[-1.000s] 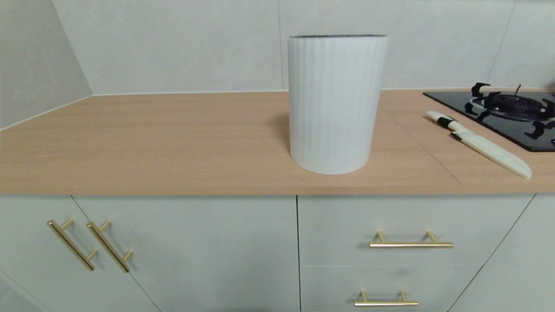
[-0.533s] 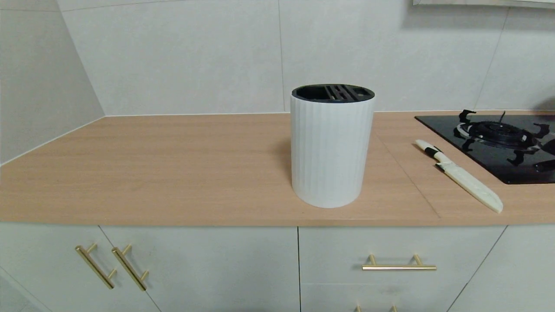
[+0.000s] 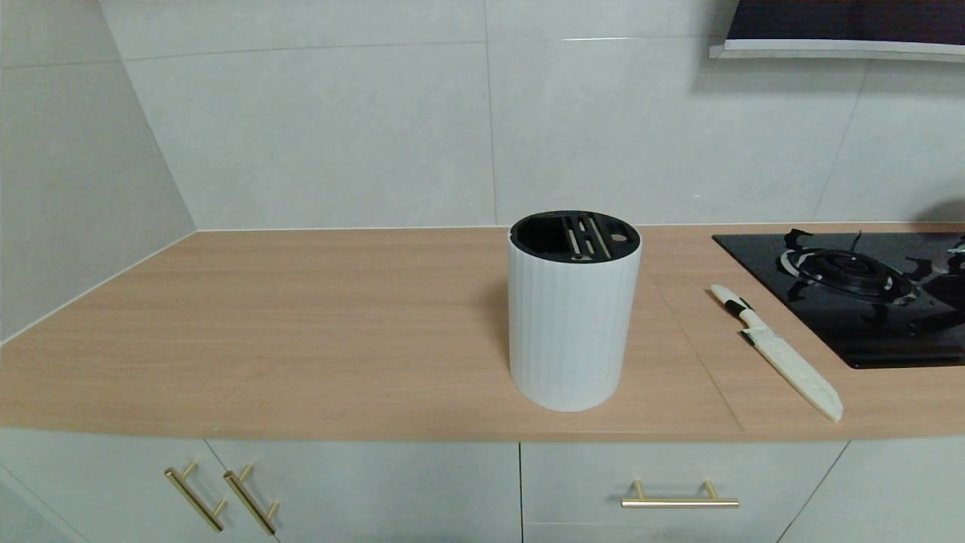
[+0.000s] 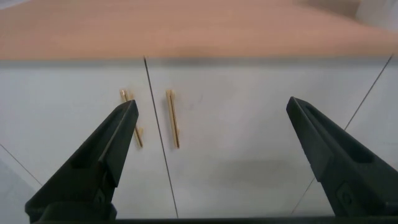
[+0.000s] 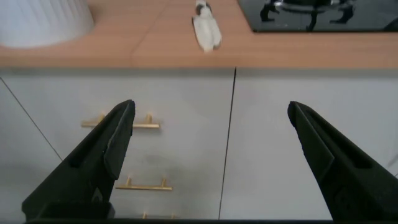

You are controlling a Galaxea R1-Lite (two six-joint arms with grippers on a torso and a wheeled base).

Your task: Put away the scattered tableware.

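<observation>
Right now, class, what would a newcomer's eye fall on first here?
A tall white ribbed cylindrical holder with a black slotted top stands upright on the wooden counter, near its front edge. To its right, a white knife with a black-banded handle lies flat, apart from it, beside the black gas hob.

Dark matte fingers, wedge-shaped, with narrow blunt tips.
</observation>
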